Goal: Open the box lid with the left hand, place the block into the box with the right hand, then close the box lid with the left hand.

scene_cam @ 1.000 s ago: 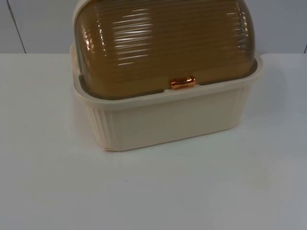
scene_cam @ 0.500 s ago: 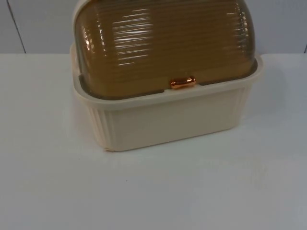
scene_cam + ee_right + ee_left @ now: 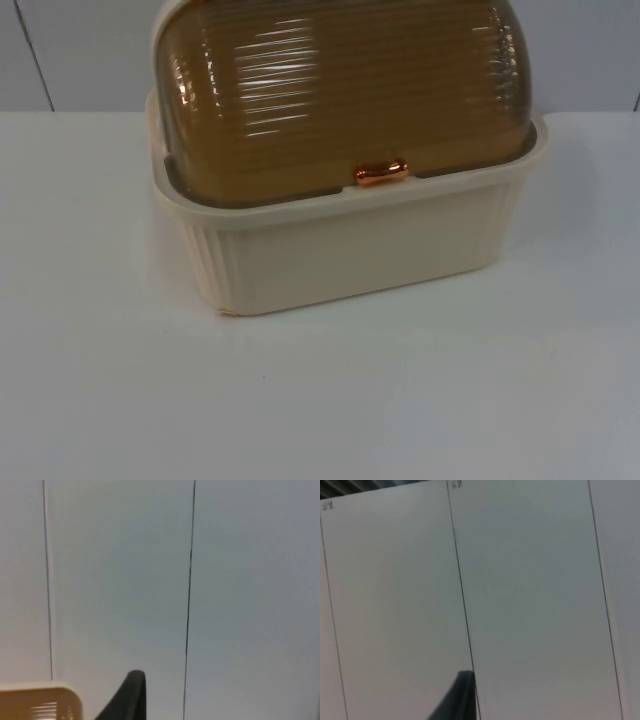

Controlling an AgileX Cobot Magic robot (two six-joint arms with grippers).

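From the top we see the cream box on the white table, its brown ribbed lid down and its copper handle facing forward for the left arm; we spot no block. Both wrist views face the grey partition wall, so the arms seem raised, waiting. Each shows one black fingertip, the left gripper and the right gripper, the right one beside the box's corner; whether either is open we cannot tell.

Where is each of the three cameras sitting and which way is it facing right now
Top view: fixed above, looking down and forward at the cream box with its amber lid shut on the white table.
Left wrist view: on the left arm, facing the grey partition wall; one black fingertip shows.
Right wrist view: on the right arm, facing the wall, with one fingertip.
Shared: the box's corner appears in the top and right wrist views.
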